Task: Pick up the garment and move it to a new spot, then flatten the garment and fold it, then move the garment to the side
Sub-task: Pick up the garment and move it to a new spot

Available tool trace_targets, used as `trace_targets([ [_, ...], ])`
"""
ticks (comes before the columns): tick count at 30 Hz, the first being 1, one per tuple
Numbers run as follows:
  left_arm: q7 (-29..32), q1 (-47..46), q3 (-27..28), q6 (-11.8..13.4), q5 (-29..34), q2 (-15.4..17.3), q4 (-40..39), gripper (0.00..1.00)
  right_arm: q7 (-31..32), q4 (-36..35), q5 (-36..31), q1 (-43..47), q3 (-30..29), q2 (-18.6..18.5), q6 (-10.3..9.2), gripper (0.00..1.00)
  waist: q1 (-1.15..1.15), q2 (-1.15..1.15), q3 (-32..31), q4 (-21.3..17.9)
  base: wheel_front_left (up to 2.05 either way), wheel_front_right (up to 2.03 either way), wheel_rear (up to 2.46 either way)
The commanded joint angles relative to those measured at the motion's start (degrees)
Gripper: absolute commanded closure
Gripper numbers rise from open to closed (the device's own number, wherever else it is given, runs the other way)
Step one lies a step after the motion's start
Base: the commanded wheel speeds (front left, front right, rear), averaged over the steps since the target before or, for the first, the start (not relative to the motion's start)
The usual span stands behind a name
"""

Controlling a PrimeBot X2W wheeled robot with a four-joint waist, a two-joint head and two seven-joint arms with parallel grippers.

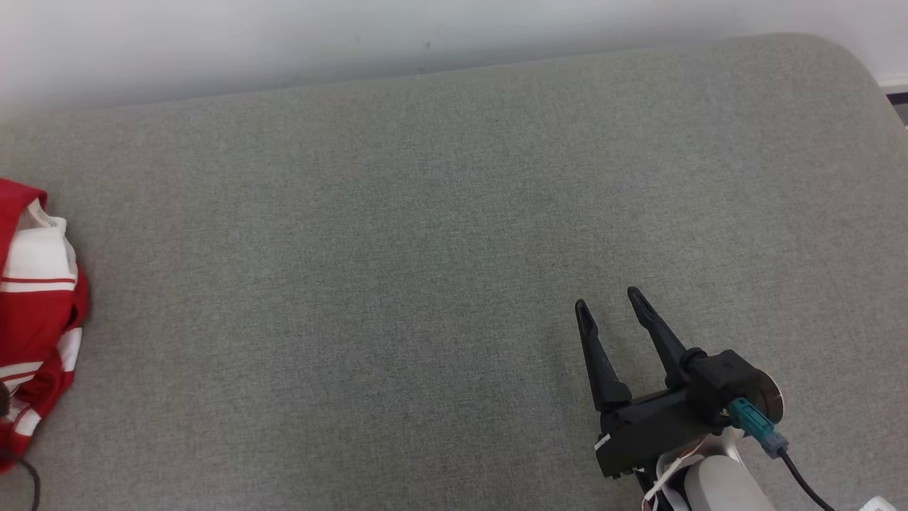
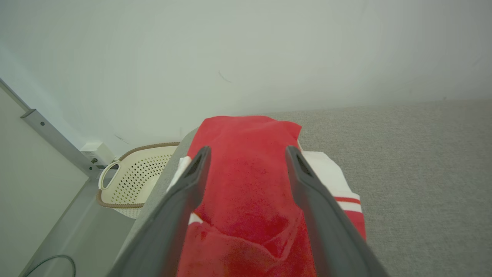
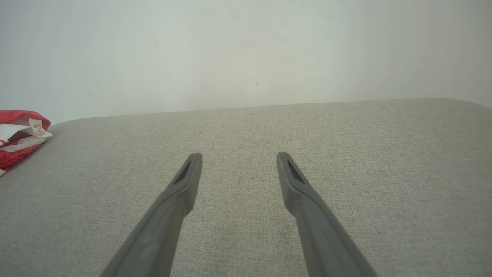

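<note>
The red-and-white garment (image 1: 35, 305) is lying bunched at the padded tabletop's (image 1: 425, 248) left edge. The left hand (image 2: 248, 150) is hovering open there, fingers straddling it, perhaps touching. The right hand (image 1: 608, 298) is gaping empty, well apart from the garment.

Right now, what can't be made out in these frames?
- Head view: garment cut off by the left edge; full shape unknown.
- Left wrist view: whether the open left gripper touches the garment is unclear.
- Right wrist view: label too small to read.
</note>
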Motion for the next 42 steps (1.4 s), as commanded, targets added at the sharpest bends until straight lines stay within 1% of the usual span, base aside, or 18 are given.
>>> trace_targets([
  [1,0.53,-0.32,-0.36,-0.30,-0.06,0.57,1.54,0.00,-0.30,0.02,-0.42,-0.53,-0.05,0.11,0.03,0.00,-0.01,-0.01,0.32,-0.24,0.00,0.00,0.00],
  [10,3.42,-2.68,-2.33,-2.17,-0.35,0.77,10.07,0.00,-0.49,0.41,-0.59,-1.05,0.09,0.28,0.04,0.00,-0.01,-0.01,1.36,-0.73,0.00,0.00,0.00],
  [17,5.64,-5.20,-4.08,-2.36,0.39,1.05,16.44,0.00,-0.45,0.62,-0.46,-1.77,0.39,-0.02,0.03,0.00,-0.01,-0.01,1.94,-1.23,0.00,0.00,0.00],
  [18,5.64,-5.20,-4.08,-2.36,0.39,1.05,16.44,0.00,-0.45,0.62,-0.46,-1.77,0.39,-0.02,0.03,0.00,-0.01,-0.01,1.94,-1.23,0.00,0.00,0.00],
  [19,5.99,-5.45,-4.43,-2.48,0.66,1.14,17.37,0.32,-0.44,0.66,-0.49,-1.83,0.38,-0.05,0.03,0.00,-0.01,-0.01,1.98,-1.30,0.00,0.00,0.00],
  [20,5.88,-5.85,-4.74,-2.30,0.90,1.28,17.95,0.89,-0.44,0.66,-0.53,-1.86,0.40,-0.05,0.04,0.00,-0.01,-0.01,2.05,-1.35,0.00,0.00,0.00],
  [21,5.63,-6.17,-4.92,-2.10,1.01,1.34,18.56,1.00,-0.44,0.66,-0.59,-1.86,0.37,-0.04,0.04,0.00,-0.01,-0.01,2.09,-1.41,0.00,0.00,0.00],
  [27,1.87,-7.53,-5.91,-1.45,1.88,1.54,20.42,1.00,-0.44,0.75,-0.97,-1.64,0.01,0.11,0.04,0.00,-0.01,-0.01,1.95,-1.30,0.00,0.00,0.00],
  [32,-1.57,-9.14,-6.67,-1.72,2.37,1.93,20.28,1.00,-0.44,0.82,-1.10,-1.12,-0.18,0.32,0.03,0.00,-0.01,-0.01,1.05,-0.62,0.00,0.00,0.00],
  [36,-3.62,-10.74,-7.55,-1.80,2.96,2.25,18.63,1.00,-0.58,1.20,-0.78,-0.96,-0.23,0.44,0.03,0.00,-0.01,-0.01,0.02,-0.06,0.00,0.00,0.00],
  [42,-5.27,-12.76,-9.23,-1.79,4.23,2.59,13.64,1.00,-0.85,1.76,-0.32,-0.34,-0.09,0.66,0.04,0.00,-0.01,-0.01,-1.74,0.52,0.00,0.00,0.00],
])
